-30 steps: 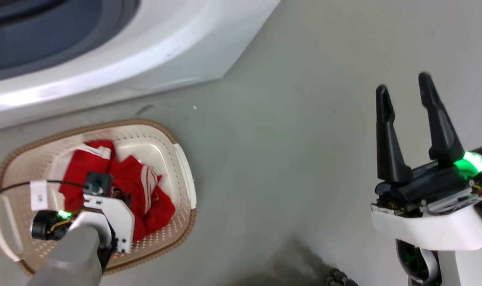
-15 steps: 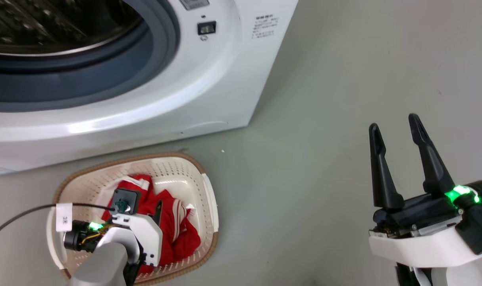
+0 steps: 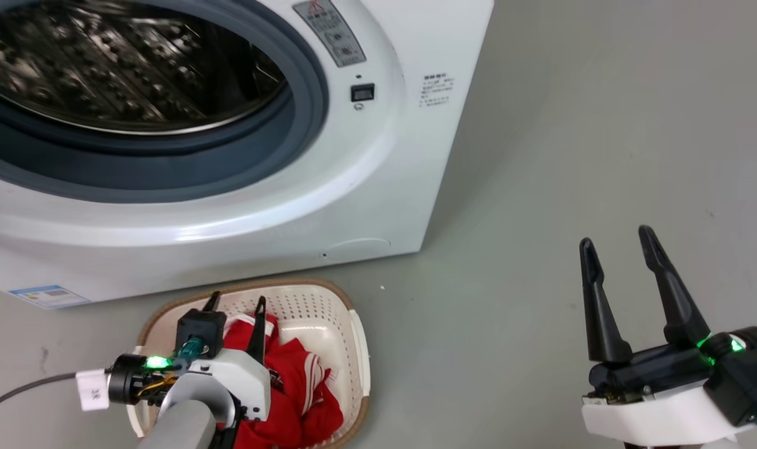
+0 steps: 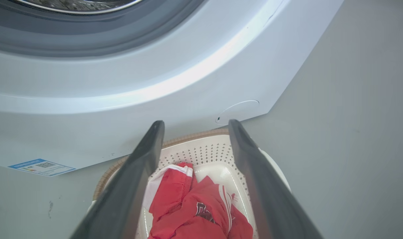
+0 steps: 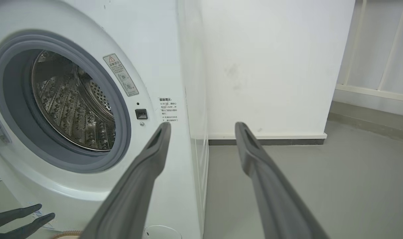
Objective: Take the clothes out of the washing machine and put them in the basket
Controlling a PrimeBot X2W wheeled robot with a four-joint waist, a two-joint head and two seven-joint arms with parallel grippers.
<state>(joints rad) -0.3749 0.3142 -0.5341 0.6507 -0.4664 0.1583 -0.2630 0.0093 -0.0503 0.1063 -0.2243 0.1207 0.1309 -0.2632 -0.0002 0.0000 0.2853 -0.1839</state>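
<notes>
Clothes (image 3: 300,393) lie bunched in the basket (image 3: 316,308). We see them as bright red soft fabric crumpled into folds, with white stripe trim along some edges; in the left wrist view one fold also shows a dark-and-white print. In the head view the cream, brown-rimmed basket sits on the grey floor (image 3: 540,156) at about 7 o'clock, just in front of the washing machine (image 3: 366,187), whose grey-rimmed porthole and perforated steel drum (image 3: 123,68) stand at 11 o'clock. Our left gripper (image 3: 238,299) hangs over the basket above the red heap, its fingers spread wide with nothing between them and its tips pointing toward 12 o'clock. Our right gripper (image 3: 617,237) is at 4 o'clock over the floor, well apart from the basket, its fingers likewise parted and holding nothing.
</notes>
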